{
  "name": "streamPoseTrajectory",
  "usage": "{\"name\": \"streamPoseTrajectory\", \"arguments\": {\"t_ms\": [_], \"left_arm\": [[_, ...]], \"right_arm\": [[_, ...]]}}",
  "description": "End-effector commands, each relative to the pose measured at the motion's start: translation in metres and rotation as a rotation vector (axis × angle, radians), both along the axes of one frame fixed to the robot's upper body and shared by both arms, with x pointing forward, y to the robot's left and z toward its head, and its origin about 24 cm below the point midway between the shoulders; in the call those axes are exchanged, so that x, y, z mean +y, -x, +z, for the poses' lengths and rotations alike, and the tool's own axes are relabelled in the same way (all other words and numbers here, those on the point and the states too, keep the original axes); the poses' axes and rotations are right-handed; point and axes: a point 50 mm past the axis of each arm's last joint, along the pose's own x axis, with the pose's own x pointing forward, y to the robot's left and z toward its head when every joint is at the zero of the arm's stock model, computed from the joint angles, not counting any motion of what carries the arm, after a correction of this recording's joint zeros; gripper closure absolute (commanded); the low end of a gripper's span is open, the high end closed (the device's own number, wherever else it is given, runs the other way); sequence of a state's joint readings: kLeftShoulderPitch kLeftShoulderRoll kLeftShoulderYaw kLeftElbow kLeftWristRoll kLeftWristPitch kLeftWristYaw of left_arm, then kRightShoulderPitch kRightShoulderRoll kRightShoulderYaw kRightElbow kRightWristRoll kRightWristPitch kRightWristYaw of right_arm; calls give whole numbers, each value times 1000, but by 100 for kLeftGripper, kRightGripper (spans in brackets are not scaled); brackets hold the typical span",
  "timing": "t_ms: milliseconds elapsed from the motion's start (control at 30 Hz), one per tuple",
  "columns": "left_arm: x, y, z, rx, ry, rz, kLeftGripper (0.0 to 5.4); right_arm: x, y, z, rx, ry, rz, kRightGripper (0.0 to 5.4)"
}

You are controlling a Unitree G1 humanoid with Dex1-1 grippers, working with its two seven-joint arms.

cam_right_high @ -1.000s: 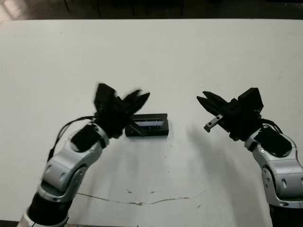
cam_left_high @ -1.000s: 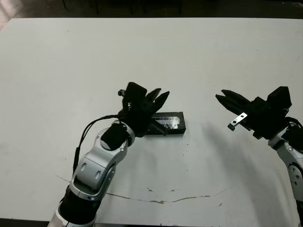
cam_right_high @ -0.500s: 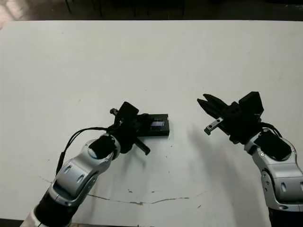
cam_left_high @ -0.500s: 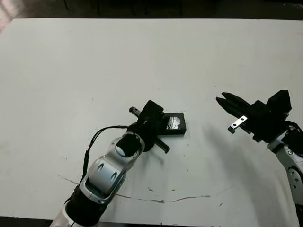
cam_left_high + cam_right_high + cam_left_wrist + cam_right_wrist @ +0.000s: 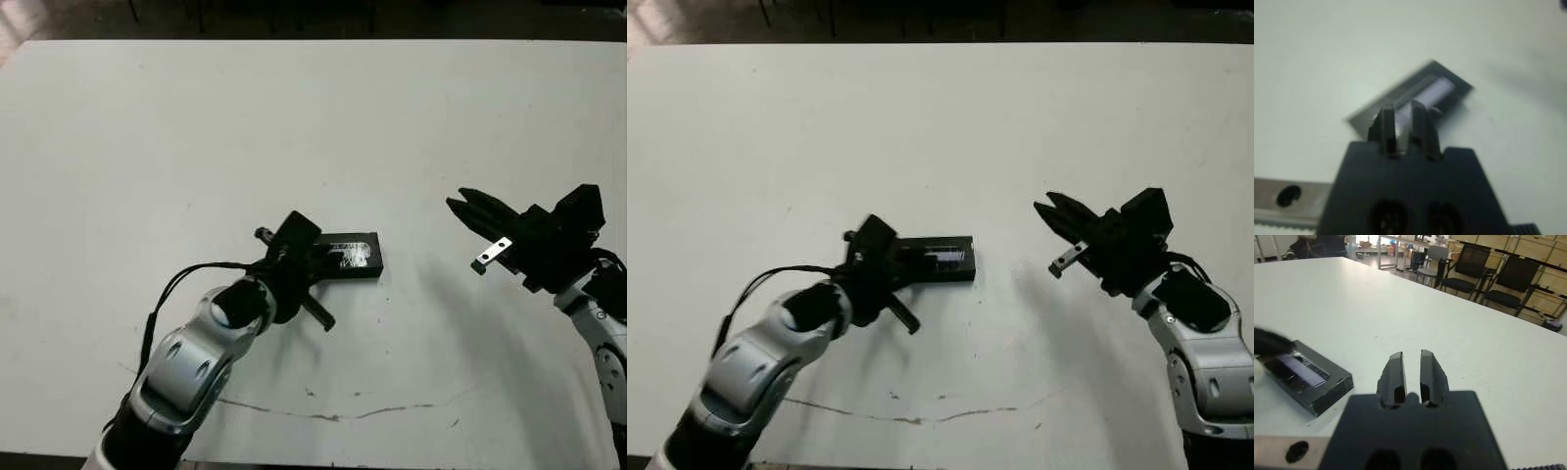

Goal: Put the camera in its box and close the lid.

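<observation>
a big white worktop [image 5: 294,108] fills most of the view. it has a thin brown crack line [image 5: 333,415] near the front edge. behind the worktop the floor looks dark. on the far side of the room stand black chairs [image 5: 1474,264] and a grey chair [image 5: 1434,257]. behind them are light brown shelves [image 5: 1528,254] with boxes.

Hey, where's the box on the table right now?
The box lies near the middle of the white table, lid on, with the left pincer at its left end and the right pincer well off to its right.
</observation>
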State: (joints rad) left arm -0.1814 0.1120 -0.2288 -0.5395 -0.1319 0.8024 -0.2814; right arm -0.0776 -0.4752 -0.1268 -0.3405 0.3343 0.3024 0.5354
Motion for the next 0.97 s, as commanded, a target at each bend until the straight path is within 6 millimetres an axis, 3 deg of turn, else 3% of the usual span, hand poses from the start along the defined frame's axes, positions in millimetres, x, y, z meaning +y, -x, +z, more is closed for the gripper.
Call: {"name": "streamPoseTrajectory", "arguments": {"t_ms": [33, 267, 500, 967], "left_arm": [[25, -5, 20, -161, 102, 137, 539], [75, -19, 44, -393, 217, 387, 539], [110, -27, 29, -427, 257, 583, 539], [115, -24, 21, -437, 338, 624, 539]], "right_arm": [[1, -2, -1, -30, -32, -48, 540], [11, -11, 4, -96, -109, -101, 540], [20, -17, -4, -122, -164, -162, 540], [24, -19, -12, -135, -130, -316, 540]]}}
